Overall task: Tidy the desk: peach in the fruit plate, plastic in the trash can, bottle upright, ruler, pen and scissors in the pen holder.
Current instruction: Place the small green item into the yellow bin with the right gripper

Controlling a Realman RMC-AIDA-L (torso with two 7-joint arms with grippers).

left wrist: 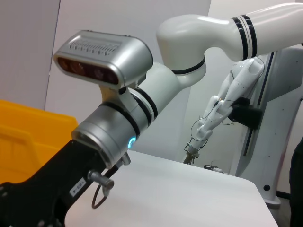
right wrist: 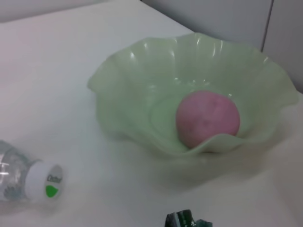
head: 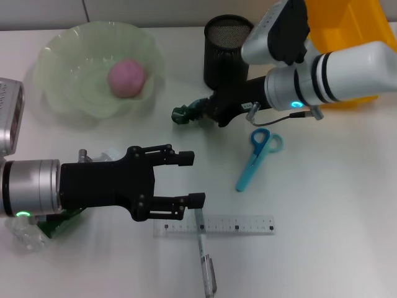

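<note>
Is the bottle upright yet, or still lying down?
Lying down. The right wrist view shows the bottle on its side on the desk, its white cap pointing sideways beside the fruit plate.

The head camera looks steeply down on the white desk. The right wrist camera sits low and close, facing the ruffled pale-green fruit plate, which both share. The left wrist camera looks across at the right arm's white and silver forearm.

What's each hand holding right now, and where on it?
Right hand pinches the green plastic scrap by its near end, beside the pen holder. Left hand is open, holding nothing, above the ruler.
</note>
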